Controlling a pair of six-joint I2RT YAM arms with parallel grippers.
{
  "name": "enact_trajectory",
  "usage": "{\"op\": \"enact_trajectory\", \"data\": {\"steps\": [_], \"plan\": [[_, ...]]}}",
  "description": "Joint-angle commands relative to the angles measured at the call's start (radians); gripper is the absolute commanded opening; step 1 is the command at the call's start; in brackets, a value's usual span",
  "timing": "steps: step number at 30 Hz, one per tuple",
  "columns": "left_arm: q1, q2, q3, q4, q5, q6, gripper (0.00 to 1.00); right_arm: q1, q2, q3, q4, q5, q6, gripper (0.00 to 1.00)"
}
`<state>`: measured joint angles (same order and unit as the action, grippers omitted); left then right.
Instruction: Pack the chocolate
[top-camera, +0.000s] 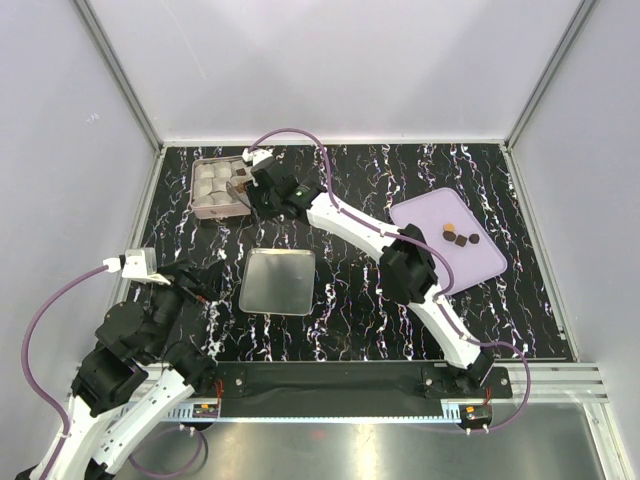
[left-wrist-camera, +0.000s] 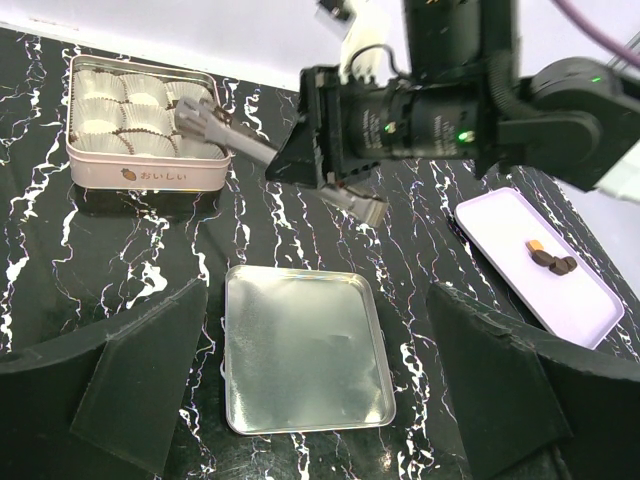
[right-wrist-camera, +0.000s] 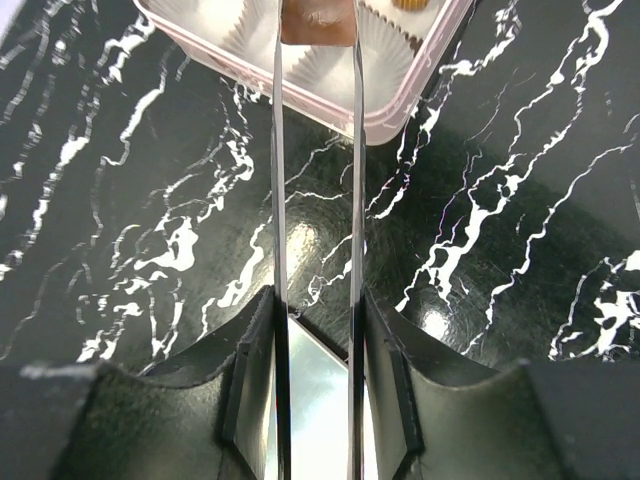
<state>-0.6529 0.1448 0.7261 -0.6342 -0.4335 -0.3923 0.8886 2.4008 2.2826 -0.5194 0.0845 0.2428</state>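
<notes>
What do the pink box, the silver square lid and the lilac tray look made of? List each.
Pink box: seemingly painted tin, glossy, with printed lettering on its wall. Silver lid: bare metal, satin finish, dull reflections and a rolled rim. Lilac tray: probably plastic, matte, uniform colour, no glare.

Both arms: white shell links w/ black joint housings. Left arm sits at 7 o'clock in top view, right arm from 5 o'clock to ctr. Purple cable runs along each. White wrist cam block on each. Black cylindrical wrist motor w/ green LED. Left gripper: broad matte-black wedge fingers. Right gripper: same black wedge fingers, holding thin shiny metal tongs. Black base bar at 6 o'clock.
</notes>
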Motion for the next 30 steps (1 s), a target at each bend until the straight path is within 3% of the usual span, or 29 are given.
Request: {"op": "enact_trajectory", "data": {"steps": [1, 30], "plan": [[0.001, -0.013, -0.001, 0.051, -0.019, 0.006, 0.99, 0.010, 0.011, 0.055, 0.053, 0.001, -0.027, 0.43], [0.001, -0.011, -0.001, 0.053, -0.019, 0.006, 0.99, 0.012, 0.046, 0.055, 0.042, 0.075, -0.099, 0.52]]}}
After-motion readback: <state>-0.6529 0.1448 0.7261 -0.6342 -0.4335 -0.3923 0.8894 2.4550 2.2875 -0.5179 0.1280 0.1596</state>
